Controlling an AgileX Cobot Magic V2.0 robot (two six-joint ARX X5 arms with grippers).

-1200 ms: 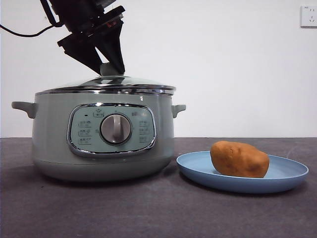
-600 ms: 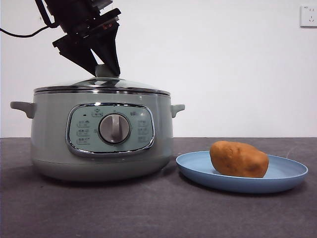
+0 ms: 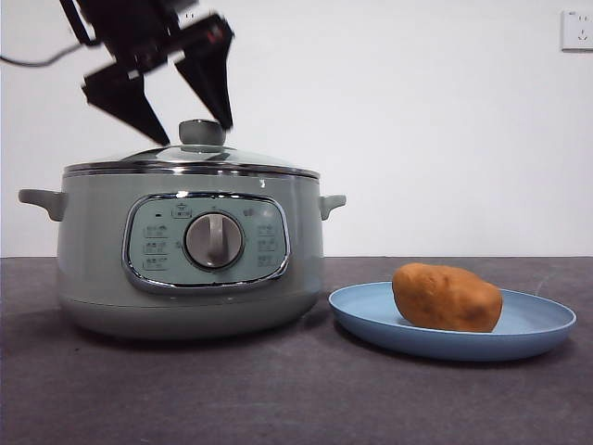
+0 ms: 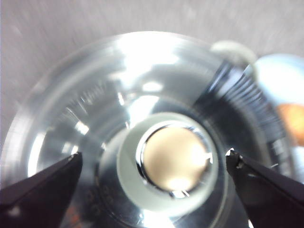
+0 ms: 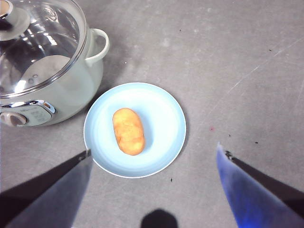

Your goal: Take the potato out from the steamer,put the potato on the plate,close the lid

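The left gripper hangs in the upper left of the front view, its jaws spread wide on either side of the lid's knob, not touching it. The lid sits closed on the steamer. Lower right, the potato lies on the plate on the dark tabletop. The right gripper, jaws wide, hovers high above the plate.
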